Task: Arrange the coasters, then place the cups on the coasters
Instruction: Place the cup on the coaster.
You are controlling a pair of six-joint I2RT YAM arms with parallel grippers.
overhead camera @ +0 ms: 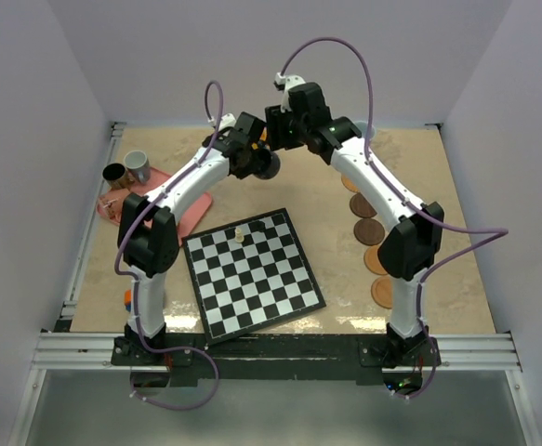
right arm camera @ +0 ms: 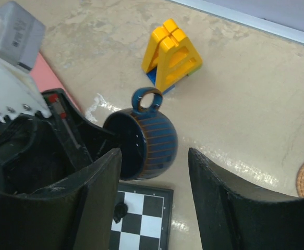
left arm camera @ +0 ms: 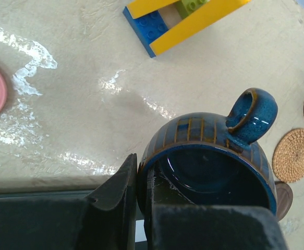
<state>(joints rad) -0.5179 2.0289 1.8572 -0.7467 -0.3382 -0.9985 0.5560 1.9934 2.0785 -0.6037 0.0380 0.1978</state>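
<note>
Left of the chessboard, near the table's left edge, the pink tray carries a black cup and a grey cup; beyond the chessboard's far edge the tabletop is bare, with a yellow block structure farther back; there the left gripper pinches the dark teal cup by its rim, jaws narrow; the right gripper hangs just above that cup, jaws half apart, holding nothing; right of the chessboard runs a row of coasters.
</note>
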